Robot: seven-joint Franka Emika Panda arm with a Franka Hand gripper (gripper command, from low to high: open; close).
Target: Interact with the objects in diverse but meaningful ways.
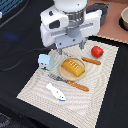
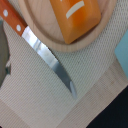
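My gripper [image 1: 62, 51] hangs above the woven placemat [image 1: 35, 82], just over the far edge of the little wooden plate [image 1: 64, 75]. My white wrist housing hides most of the fingers in the exterior view, and none of them show in the wrist view, but the gripper is open; I see nothing held in it.

The golden-yellow bread loaf [image 1: 74, 66] lies on the plate in the middle of the placemat. In the wrist view the same loaf [image 2: 75, 17] sits on the pale plate rim [image 2: 47, 42]. The red tomato [image 1: 97, 51] rests on the mat toward the exterior view's right, well apart from the gripper. The small pale blue carton [image 1: 45, 61] stands upright near the exterior view's left edge of the mat, just beside the plate. The white-and-blue tube-like piece [image 1: 56, 92] lies flat on the near part of the mat.

An orange-handled knife [image 1: 70, 82] lies on the mat between the plate and the tomato; the wrist view shows its steel blade [image 2: 55, 67] beside the plate rim. A second orange-handled piece [image 1: 91, 61] lies just in front of the plate. The mat rests on a dark bench [image 1: 107, 105].
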